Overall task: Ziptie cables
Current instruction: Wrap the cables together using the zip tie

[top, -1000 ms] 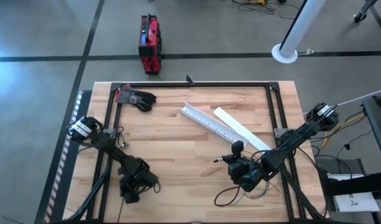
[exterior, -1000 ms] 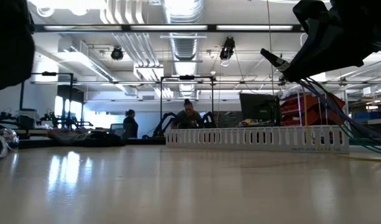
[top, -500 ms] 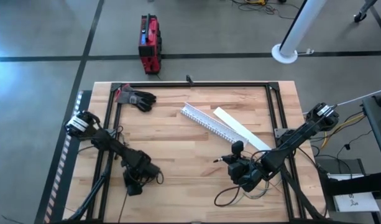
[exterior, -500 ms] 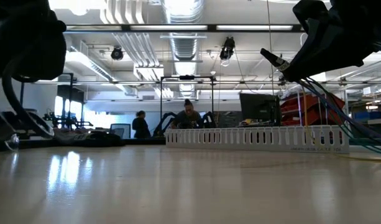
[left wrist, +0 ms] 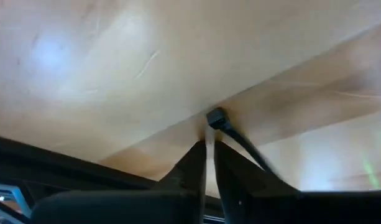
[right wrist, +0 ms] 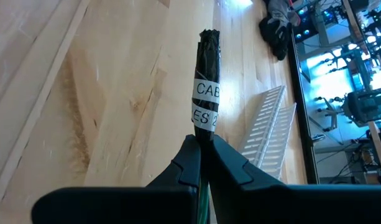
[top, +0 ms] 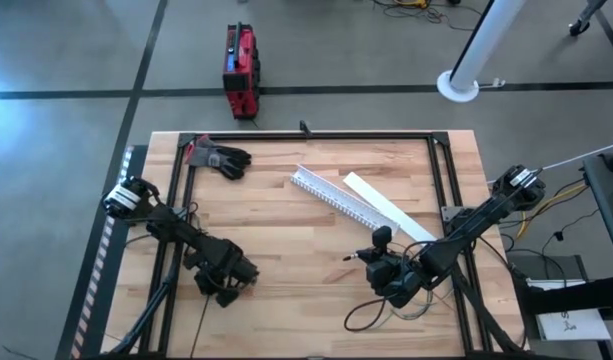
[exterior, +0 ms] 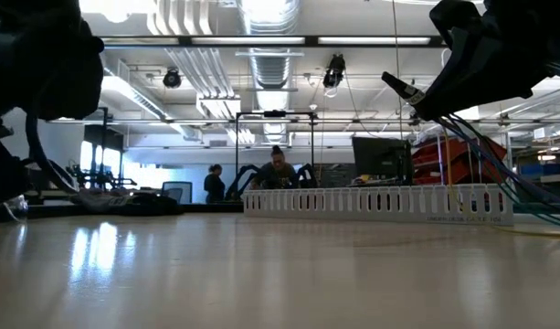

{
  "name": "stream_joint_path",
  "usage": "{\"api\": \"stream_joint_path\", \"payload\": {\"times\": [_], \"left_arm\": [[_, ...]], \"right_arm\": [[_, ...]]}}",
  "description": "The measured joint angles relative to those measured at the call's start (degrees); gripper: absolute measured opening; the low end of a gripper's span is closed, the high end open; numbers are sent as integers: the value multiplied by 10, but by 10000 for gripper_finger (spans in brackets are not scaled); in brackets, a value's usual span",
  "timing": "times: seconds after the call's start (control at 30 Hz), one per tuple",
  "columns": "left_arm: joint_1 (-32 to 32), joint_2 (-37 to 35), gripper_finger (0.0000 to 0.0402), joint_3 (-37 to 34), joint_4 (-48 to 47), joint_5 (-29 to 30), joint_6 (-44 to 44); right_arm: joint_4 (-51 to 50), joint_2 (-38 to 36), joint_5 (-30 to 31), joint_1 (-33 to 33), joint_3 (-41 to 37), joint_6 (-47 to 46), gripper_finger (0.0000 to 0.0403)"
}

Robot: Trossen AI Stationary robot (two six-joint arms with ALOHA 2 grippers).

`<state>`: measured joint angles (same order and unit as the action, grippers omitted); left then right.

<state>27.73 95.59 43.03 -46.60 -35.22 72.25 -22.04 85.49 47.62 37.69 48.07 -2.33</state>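
My right gripper [right wrist: 202,140] is clamped on the cables [top: 371,312], whose labelled end [right wrist: 206,93] juts above the bench [top: 286,230]; the rest loops by the near edge. My left gripper [left wrist: 206,149], fingers nearly together, is at the head end of a black zip tie.

A grey concrete floor [top: 76,60] with dark seam lines surrounds the wooden bench [top: 276,225]. On the floor beyond its far edge stands a red case [top: 240,70], and to the right a white pillar [top: 484,45] rises from a round base. Seen from bench height, the room is an open workshop with ceiling strip lights [exterior: 252,40], exposed ducts [exterior: 266,50], a dark monitor [exterior: 380,157] and two people [exterior: 278,169] in the distance.
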Motion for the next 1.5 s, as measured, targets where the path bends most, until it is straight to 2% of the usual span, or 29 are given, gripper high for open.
{"api": "stream_joint_path", "payload": {"times": [0.23, 0.3, 0.37, 0.47, 0.7, 0.93, 1.17, 1.3, 1.5], "left_arm": [[-1, -3, 98, 22, -12, -6, 4], [-2, -3, 117, 23, -12, 7, 11], [-3, -1, 129, 21, -12, 29, 22], [-10, 5, 133, 14, -10, 28, 31], [-34, 20, 97, 3, -6, 20, -5], [-62, 21, 11, 4, -1, 46, -47], [-102, 21, 3, 8, -3, 91, -91], [-140, 21, 2, 33, -6, 148, -138], [-187, 23, 1, 117, 20, 309, -246]], "right_arm": [[0, 0, 0, -1, 0, 0, 0], [0, 0, 0, -2, 0, -1, 0], [0, 0, 0, -2, 0, -5, 0], [0, 0, 0, -2, 0, -6, 0], [0, 0, 0, -2, 0, -6, 0], [0, 0, 0, -2, 0, -5, 0], [0, 0, 0, -2, 0, 6, 0], [3, 0, 0, -6, 0, 19, 0], [17, 0, 0, -17, 0, 49, 0]]}}
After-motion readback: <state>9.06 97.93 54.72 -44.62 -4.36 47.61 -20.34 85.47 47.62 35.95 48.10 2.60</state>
